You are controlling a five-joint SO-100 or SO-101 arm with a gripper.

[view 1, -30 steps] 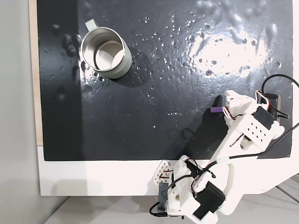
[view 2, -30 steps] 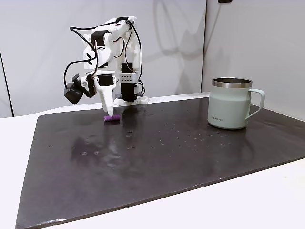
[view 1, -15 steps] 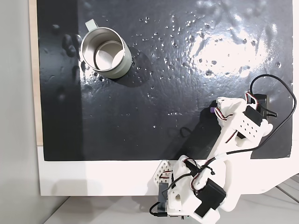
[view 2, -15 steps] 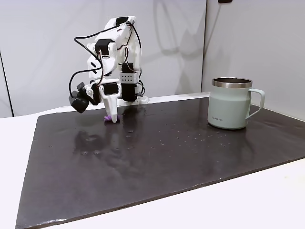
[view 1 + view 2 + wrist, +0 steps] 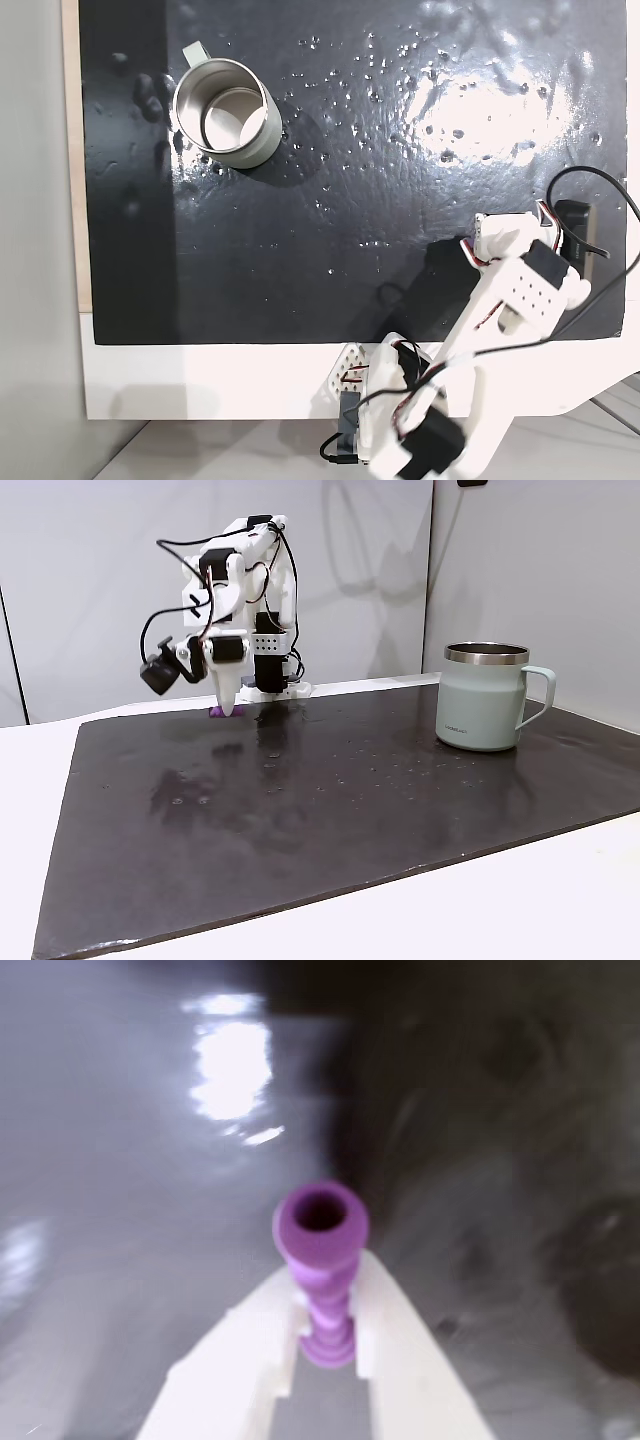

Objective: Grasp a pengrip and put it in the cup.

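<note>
The cup (image 5: 486,710), which stands near the right edge of the surface (image 5: 350,820) in a fixed view, has a small dark line of print low on its pale side. The letters are too small to read.

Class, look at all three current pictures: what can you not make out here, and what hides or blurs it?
- Pengrip: in an overhead fixed view, hidden under the white arm.
- Pengrip in a side fixed view: tiny, mostly behind the claw.
- Cup inside in the side view: hidden by its wall.
- Mat in wrist view: blurred.
</note>
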